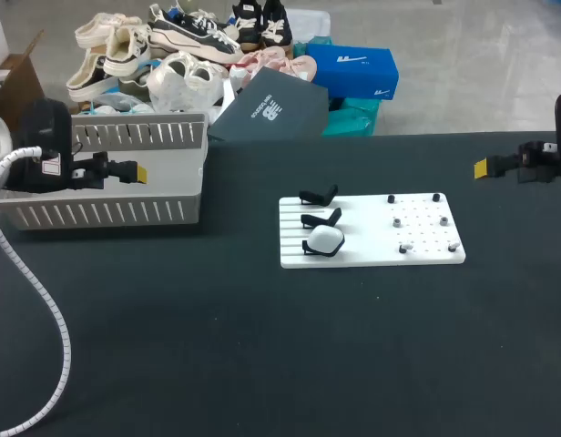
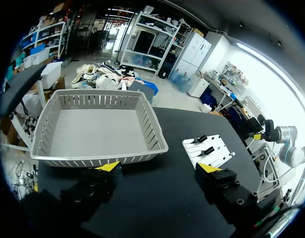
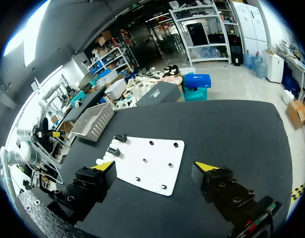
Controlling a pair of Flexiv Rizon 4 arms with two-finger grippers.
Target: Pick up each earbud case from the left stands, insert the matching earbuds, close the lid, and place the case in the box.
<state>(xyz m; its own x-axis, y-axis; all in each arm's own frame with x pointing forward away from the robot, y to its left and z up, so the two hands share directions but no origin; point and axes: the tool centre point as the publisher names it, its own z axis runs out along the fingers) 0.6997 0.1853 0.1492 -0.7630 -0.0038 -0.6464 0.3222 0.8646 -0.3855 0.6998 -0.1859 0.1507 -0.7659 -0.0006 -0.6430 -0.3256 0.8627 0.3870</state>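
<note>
Left tool (image 2: 160, 168) and right tool (image 3: 154, 166) are both sitting wide open; I'm not approaching the white earbud case (image 1: 324, 240).

Black matte table (image 1: 262, 364), seen in all three views. Two items directly on it.
- Grey slatted box (image 1: 107, 214): far left, open side up, close to the far edge, long side roughly parallel to that edge.
- White rectangular board (image 1: 362, 232): lying flat, a little right of centre, grooved along its left part, grid of holes across the right part, edges about square to the table.

Well apart from each other, bare black top between.
</note>
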